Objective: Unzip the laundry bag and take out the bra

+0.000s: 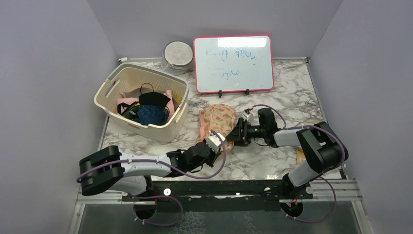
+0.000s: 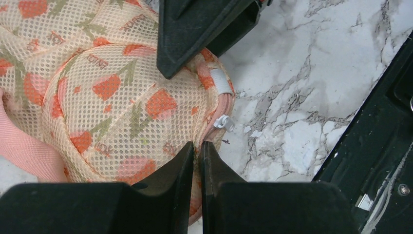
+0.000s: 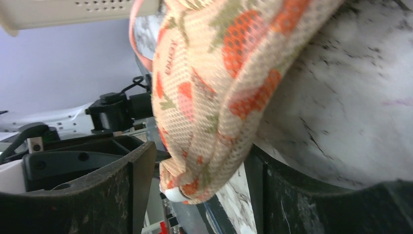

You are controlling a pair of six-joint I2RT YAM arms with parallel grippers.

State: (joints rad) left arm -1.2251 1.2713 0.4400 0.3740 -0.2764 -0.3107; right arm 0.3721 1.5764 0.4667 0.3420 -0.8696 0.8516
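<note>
Cream perforated basket with dark garments on marble counter; whiteboard propped behind, round white container beside it.

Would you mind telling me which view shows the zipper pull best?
Left wrist: the zipper pull lies unobstructed at the laundry bag edge. Right wrist shows only a small white piece at the bag's tip, possibly the pull. Top external cannot resolve it.

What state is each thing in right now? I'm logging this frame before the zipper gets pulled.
laundry bag: zipped shut, lying on the table
zipper pull: at the bag's end, not gripped
left tool: shut, pinching the bag's edge
right tool: open, jaws either side of the bag's end
basket: upright, holding garments
whiteboard: propped upright
</note>
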